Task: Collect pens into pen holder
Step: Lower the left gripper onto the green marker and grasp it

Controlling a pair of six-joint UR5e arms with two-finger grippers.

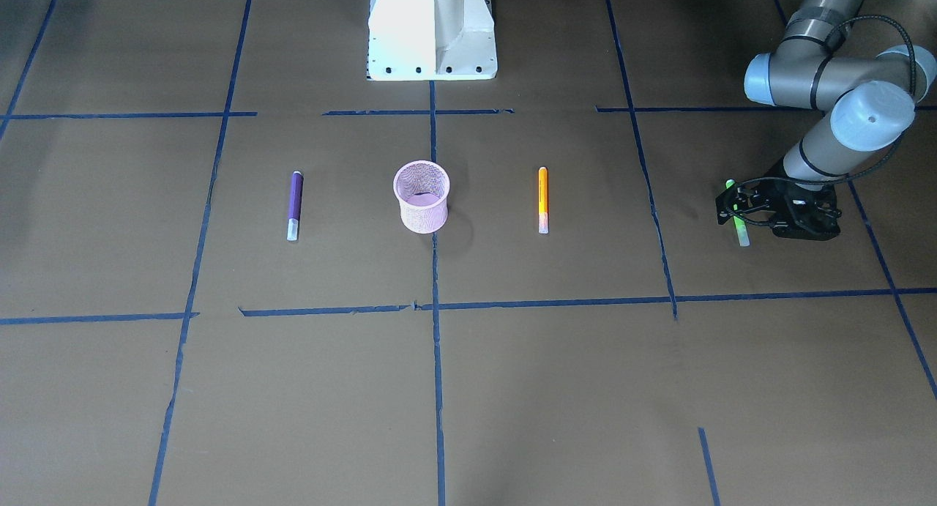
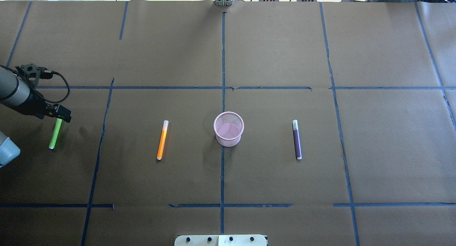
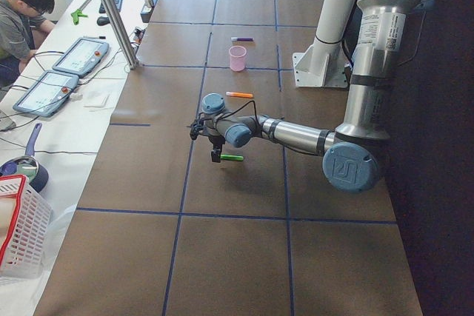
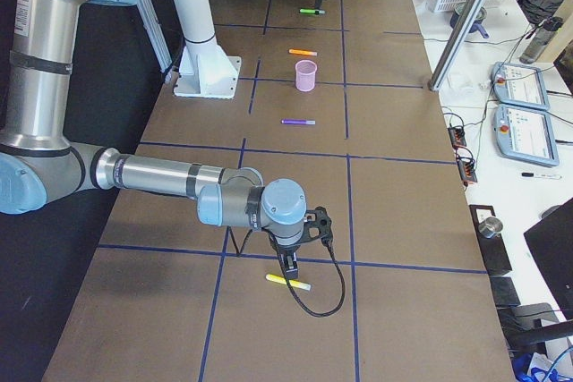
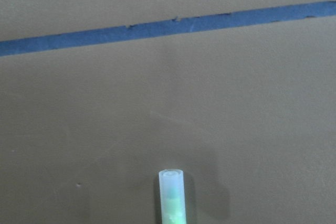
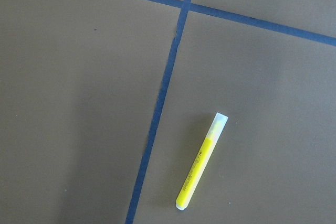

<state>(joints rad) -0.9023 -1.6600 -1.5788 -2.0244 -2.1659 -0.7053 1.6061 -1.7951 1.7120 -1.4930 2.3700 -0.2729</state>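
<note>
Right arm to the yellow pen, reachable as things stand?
Probably yes: the right pincer hangs close above the yellow pen, which lies alone on the paper-covered table, with nothing between them.

A pink mesh cup (image 2: 228,129) stands upright between the orange pen (image 2: 162,140) and the purple pen (image 2: 297,139). The green pen (image 2: 55,134) and the yellow pen (image 6: 202,161) lie farther out.

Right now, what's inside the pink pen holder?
Nothing visible: overhead, the pen holder shows only its bare pink floor. Its near wall covers the floor's closest edge.
</note>
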